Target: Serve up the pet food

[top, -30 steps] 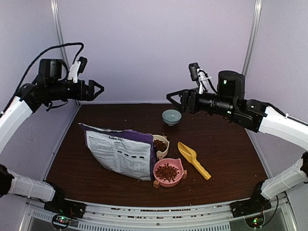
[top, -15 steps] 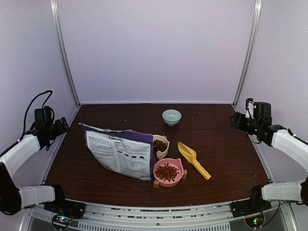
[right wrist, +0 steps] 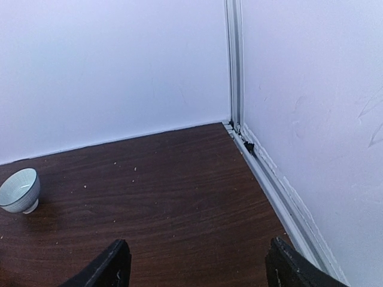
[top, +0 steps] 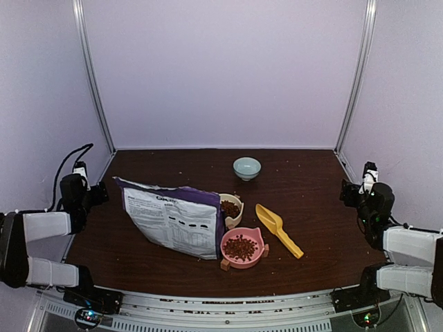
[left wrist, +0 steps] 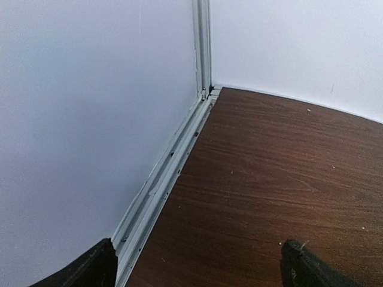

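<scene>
Top view: your pet food sits in the pink bowl at lower centre, more in the cream cup just beside the bag; left end effector and right end effector sit at the left and right edges, well apart from it. Left wrist: fingers spread wide over the desk. Right wrist: fingers also apart, pale bowl at mid-left.
</scene>
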Tool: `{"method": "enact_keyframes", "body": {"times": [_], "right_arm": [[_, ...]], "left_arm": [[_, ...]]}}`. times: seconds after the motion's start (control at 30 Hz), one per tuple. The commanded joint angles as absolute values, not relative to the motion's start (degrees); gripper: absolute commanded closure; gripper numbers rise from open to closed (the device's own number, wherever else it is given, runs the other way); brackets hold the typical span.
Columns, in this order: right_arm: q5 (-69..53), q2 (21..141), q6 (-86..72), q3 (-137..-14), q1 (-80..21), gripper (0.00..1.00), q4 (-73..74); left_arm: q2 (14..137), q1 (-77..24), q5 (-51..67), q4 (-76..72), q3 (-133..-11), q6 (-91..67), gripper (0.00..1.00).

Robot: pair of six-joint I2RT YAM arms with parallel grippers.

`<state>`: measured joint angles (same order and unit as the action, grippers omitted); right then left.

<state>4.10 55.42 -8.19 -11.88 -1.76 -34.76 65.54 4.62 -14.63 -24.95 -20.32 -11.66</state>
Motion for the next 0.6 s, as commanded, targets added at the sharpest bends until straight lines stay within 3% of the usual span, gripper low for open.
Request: {"method": "enact_keyframes", "body": {"times": [0.0,0.57], "right_arm": [[7.66,60.52,-6.00,-10.29,-1.15,0.21,-53.92],[9.20,67.00,-5.33,-10.15,-1.15,0.21,-60.09]], "left_arm": [[71.31,4.18,-10.18,-41.10,-21.03,-5.99,0.02],[72.80,4.01,-10.06,-48.43,-19.34,-2.21,0.02]]}}
